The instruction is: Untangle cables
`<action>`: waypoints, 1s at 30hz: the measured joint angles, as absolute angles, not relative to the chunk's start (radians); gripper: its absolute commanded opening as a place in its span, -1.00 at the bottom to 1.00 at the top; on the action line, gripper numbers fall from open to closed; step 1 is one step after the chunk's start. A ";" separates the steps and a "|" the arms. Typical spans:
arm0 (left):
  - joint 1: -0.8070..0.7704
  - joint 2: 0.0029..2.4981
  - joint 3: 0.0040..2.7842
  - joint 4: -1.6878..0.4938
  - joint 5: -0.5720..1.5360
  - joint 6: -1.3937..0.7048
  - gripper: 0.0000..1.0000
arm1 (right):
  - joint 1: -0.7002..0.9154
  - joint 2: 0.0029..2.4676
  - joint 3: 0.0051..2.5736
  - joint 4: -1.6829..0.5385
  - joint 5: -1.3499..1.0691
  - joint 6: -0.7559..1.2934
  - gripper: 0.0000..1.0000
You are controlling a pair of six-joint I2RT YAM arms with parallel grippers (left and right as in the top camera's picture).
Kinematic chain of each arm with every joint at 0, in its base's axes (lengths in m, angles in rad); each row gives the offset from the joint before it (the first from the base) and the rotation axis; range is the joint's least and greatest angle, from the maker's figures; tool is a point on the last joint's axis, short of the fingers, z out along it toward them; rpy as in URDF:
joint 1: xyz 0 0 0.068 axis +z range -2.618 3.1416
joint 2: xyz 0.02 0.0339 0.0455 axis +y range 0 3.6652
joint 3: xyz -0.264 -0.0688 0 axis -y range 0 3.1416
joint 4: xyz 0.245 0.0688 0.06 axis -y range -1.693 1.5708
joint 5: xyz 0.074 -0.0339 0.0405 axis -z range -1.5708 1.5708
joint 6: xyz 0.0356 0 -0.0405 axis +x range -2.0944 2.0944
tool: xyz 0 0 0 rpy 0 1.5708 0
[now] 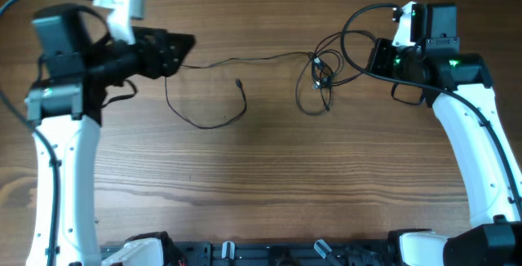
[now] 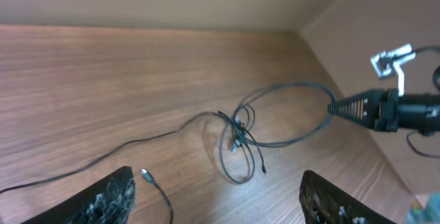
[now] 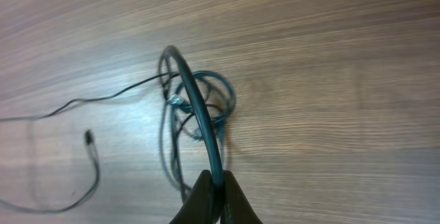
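- The right gripper (image 3: 214, 195) has its jaws pinched together on one strand of the cables (image 3: 196, 104), at the bottom centre of the right wrist view.
- That strand arcs up from the jaws into the knotted tangle lying on the table (image 3: 344, 52).
- The left gripper (image 2: 218, 200) has its jaws wide apart, with nothing gripped between them.
- In the overhead view the tangle lies upper right of centre, and a thin strand trails left into a loose loop (image 1: 208, 121) below the left gripper.

Open table (image 1: 261, 192) nearside; cables (image 1: 320, 77) clutter the far middle.
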State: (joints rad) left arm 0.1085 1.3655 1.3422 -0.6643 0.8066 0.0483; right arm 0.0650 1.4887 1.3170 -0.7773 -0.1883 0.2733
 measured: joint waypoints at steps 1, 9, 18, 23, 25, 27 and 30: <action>0.079 1.382 1.342 -0.663 0.792 0.051 0.61 | 0.065 1.488 1.317 -0.776 -0.233 0.253 -0.91; -0.075 1.602 1.342 -0.590 0.730 0.056 0.57 | 0.068 1.322 1.317 -0.704 -0.621 0.203 -0.91; -0.228 1.688 1.342 -0.534 0.730 0.078 0.57 | 0.069 1.251 1.317 -0.656 -0.838 0.207 -0.91; -0.303 1.710 1.342 -0.495 0.696 0.092 0.14 | 0.069 1.251 1.317 -0.648 -0.854 0.207 -0.91; -0.321 1.751 1.342 -0.472 0.678 0.094 0.18 | 0.069 1.251 1.317 -0.648 -0.855 0.207 -0.92; -0.331 1.804 1.342 -0.451 0.673 0.093 0.22 | 0.069 1.251 1.317 -0.646 -0.857 0.207 -0.92; -0.349 1.880 1.342 -0.421 0.662 0.093 0.17 | 0.069 1.251 1.317 -0.647 -0.855 0.208 -0.91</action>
